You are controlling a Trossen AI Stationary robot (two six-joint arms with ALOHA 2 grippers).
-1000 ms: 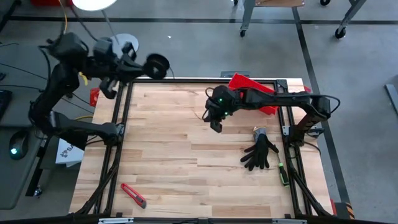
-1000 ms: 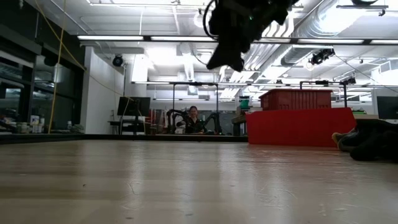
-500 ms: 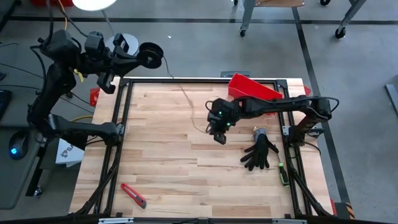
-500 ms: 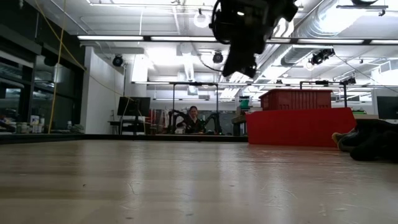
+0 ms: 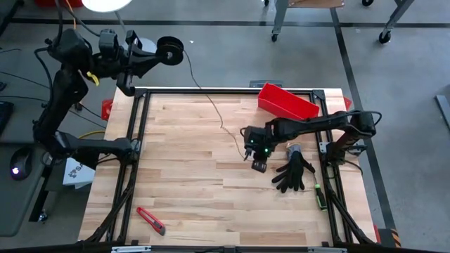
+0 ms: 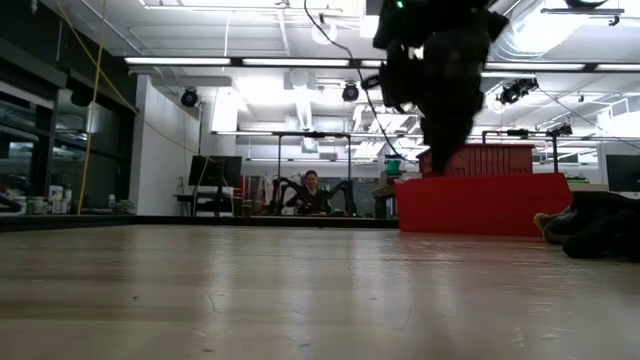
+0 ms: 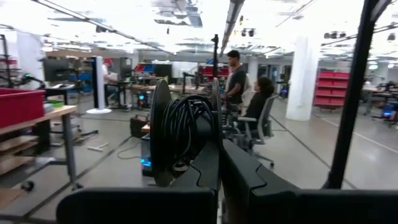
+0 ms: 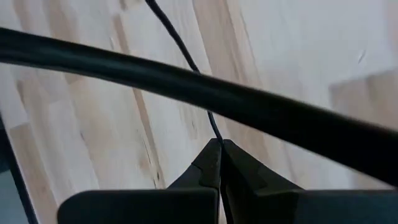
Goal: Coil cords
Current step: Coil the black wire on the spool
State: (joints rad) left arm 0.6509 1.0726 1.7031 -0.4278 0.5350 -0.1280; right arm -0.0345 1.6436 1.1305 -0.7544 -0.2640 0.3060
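Cord (image 5: 211, 105) runs from the spool (image 5: 171, 49) clamped by the left gripper (image 5: 163, 53) at 10 o'clock to the right gripper (image 5: 257, 160), pinched shut on it mid-table.

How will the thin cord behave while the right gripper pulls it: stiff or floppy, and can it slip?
Probably floppy: the cord bends and sags between the spool in the left gripper and the right gripper. It is likely light, hanging free above the table. It might slip, since the fingers pinch only a very thin strand.
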